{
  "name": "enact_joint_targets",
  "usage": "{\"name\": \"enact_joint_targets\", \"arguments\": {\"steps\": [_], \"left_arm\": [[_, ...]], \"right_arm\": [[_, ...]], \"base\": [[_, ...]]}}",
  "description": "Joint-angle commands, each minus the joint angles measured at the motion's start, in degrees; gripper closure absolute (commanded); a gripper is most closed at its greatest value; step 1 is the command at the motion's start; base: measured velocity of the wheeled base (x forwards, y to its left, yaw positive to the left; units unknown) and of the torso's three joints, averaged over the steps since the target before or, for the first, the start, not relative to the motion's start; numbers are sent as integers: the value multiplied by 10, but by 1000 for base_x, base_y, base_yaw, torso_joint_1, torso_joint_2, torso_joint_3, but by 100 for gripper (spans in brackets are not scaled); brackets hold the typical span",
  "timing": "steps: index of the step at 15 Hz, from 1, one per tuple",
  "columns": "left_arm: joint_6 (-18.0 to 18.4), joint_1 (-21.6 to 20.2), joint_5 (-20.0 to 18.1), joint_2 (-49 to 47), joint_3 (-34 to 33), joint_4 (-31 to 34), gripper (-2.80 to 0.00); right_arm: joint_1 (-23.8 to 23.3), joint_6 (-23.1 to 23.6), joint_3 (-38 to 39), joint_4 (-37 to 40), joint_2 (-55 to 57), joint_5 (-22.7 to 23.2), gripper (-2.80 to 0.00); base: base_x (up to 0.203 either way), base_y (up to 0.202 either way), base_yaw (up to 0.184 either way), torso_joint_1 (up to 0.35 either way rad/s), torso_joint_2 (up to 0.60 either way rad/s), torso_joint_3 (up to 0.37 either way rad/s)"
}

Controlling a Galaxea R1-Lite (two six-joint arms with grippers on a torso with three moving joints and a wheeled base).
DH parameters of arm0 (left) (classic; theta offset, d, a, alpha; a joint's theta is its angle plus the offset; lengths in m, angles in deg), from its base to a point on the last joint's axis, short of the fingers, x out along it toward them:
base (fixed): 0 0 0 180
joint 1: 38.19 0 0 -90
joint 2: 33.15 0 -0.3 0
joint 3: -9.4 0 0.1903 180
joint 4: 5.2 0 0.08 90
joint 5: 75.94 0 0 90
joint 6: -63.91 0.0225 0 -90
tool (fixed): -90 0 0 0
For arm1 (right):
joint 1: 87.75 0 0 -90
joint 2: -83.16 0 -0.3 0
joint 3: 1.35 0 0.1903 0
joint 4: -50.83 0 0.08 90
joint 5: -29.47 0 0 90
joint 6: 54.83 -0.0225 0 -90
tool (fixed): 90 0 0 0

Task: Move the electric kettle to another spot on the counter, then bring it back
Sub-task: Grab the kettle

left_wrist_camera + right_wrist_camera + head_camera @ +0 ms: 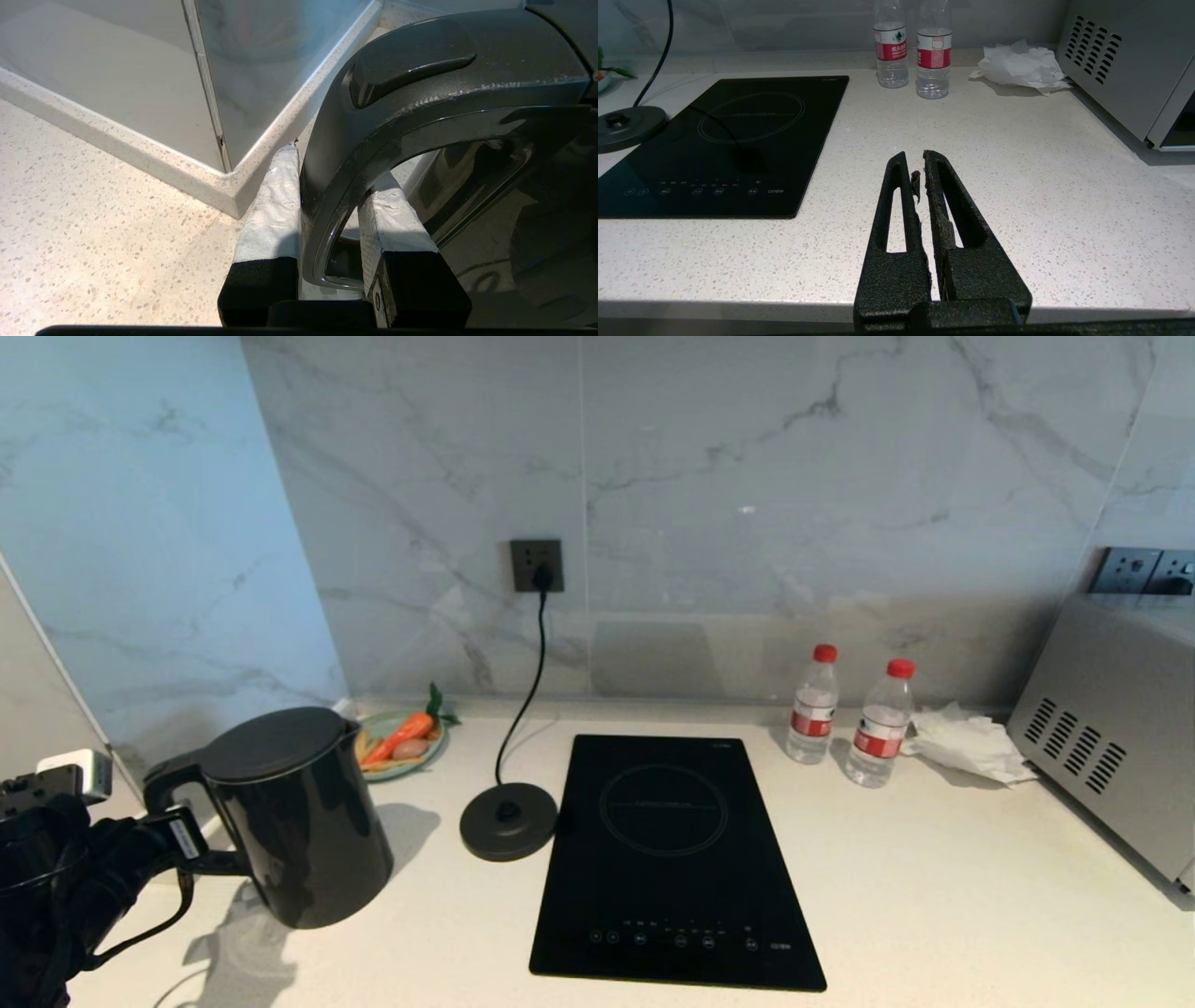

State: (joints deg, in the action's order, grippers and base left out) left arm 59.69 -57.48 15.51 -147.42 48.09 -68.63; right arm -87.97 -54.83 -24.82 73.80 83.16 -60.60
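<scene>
The glossy black electric kettle [299,821] is upright at the left end of the white speckled counter [934,896], away from its round base. My left gripper [187,845] reaches in from the left edge and is shut on the kettle's loop handle. In the left wrist view the white-padded fingers [275,205] clamp the handle [420,93] from both sides, close to the wall corner. I cannot tell whether the kettle's bottom touches the counter [93,233]. My right gripper [915,156] hangs shut and empty over the counter's front edge [1017,186], outside the head view.
The corded round base [509,821] lies beside the black induction hob [667,849]; its cord runs up to a wall socket [537,565]. A plate with a carrot [401,742] sits behind the kettle. Two water bottles [812,705], crumpled tissue [966,742] and a grey oven [1111,747] stand right.
</scene>
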Motion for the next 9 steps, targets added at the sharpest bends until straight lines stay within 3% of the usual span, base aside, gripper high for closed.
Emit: {"name": "enact_joint_targets", "arguments": {"steps": [1, 7, 9], "left_arm": [[0, 4, 0, -1, 10, -9, 0], [-16, 27, 3, -2, 13, -9, 0], [-29, 45, 22, -1, 9, -9, 0]], "right_arm": [[0, 0, 0, 0, 0, 0, 0], [0, 0, 0, 0, 0, 0, 0], [0, 0, 0, 0, 0, 0, 0]], "base": [[0, 0, 0, 0, 0, 0], [0, 0, 0, 0, 0, 0], [0, 0, 0, 0, 0, 0]]}}
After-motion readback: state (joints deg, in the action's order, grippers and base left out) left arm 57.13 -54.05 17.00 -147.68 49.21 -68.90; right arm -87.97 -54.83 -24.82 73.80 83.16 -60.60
